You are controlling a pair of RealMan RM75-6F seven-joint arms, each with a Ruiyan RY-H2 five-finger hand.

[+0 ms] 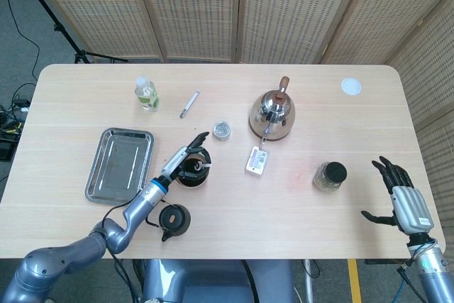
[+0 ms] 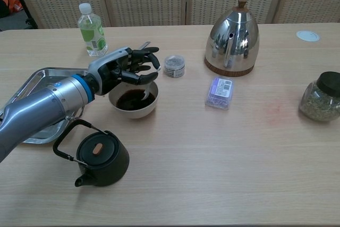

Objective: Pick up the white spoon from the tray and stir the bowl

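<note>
At the far left of the table lies the metal tray (image 1: 119, 164), with nothing on its bare floor; in the chest view the left forearm crosses its near corner. Behind the tray stands a small plastic bottle (image 2: 92, 30) with a white cap and green label. In front of the tray, near the table's front edge, sits a black cast-iron teapot (image 2: 99, 158) with its hoop handle folded down to the left.

The left hand (image 2: 123, 67) hangs over the near-left rim of the white bowl (image 2: 134, 102), which holds a dark liquid. Its fingers curl around the handle of the white spoon (image 2: 145, 92), and the spoon's lower end dips into the liquid on the right side of the bowl. How firmly the fingers close on the handle cannot be told, as they hide most of it.

Behind the bowl a slim pen-like object (image 1: 189, 103) lies on the wood, and just to the right of the hand stands a small round tin (image 2: 173, 66). Further right is the shiny steel kettle (image 2: 232, 38) with a wooden knob, and in front of it a small purple packet (image 2: 219, 91) lies flat.

To the right stands a glass jar (image 2: 320, 100) with a black lid, filled with dried greenish matter. A white disc (image 1: 350, 86) rests near the far right corner. The right hand (image 1: 401, 199) hovers above the table near its right edge, fingers spread apart and holding nothing.
</note>
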